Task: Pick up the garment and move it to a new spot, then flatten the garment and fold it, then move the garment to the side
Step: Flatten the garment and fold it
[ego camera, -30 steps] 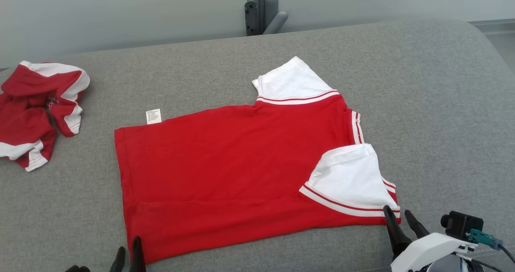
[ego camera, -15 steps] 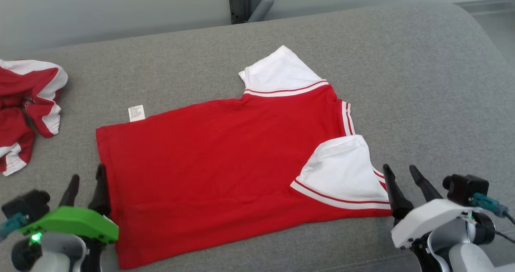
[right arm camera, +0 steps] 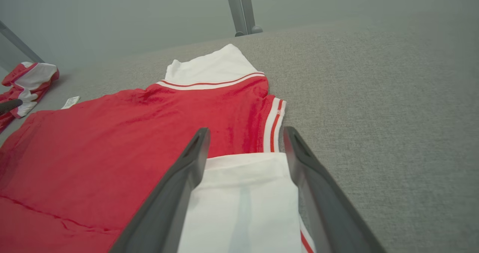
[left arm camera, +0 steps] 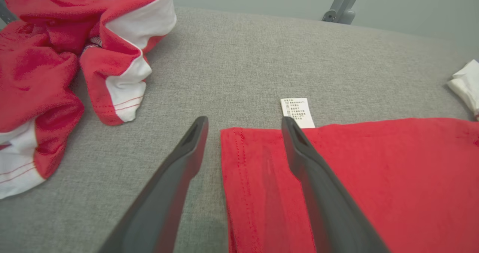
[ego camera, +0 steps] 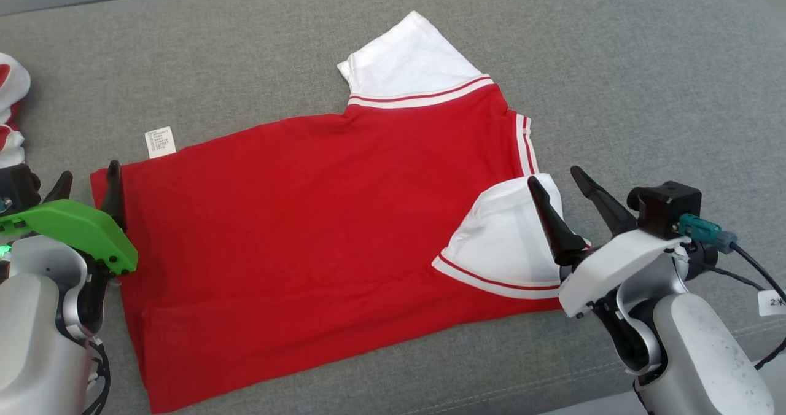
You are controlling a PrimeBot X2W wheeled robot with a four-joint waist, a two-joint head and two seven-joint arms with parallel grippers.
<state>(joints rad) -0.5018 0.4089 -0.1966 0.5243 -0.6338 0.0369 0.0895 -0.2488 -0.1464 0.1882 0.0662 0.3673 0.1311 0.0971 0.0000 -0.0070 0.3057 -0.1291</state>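
Grey woven cloth is covering the bench, and the red garment is lying flat across its middle. Its hem is pointing toward the robot's left and its striped collar toward the right. 1 white sleeve is sticking out on the far side, while the other sleeve is lying folded onto the red body. A white care label is peeking out past the far hem corner.

Bare cloth is stretching wide to the right of the collar and along the far side. On the left, a narrower strip is separating the hem from a second, crumpled red-and-white garment. The garment's near edge is running close to the bench's front.

The left jaws are standing apart and straddling the hem's far corner, 1 finger over red fabric, the other over grey. The right jaws are also spread, bracketing the folded sleeve's collar-side end, and gripping nothing.

Compared with 1 second ago, the head camera is tilting lower, so the wall and post are dropping out of frame. Both arms are reaching farther over the bench, and both pairs of jaws are standing wider.
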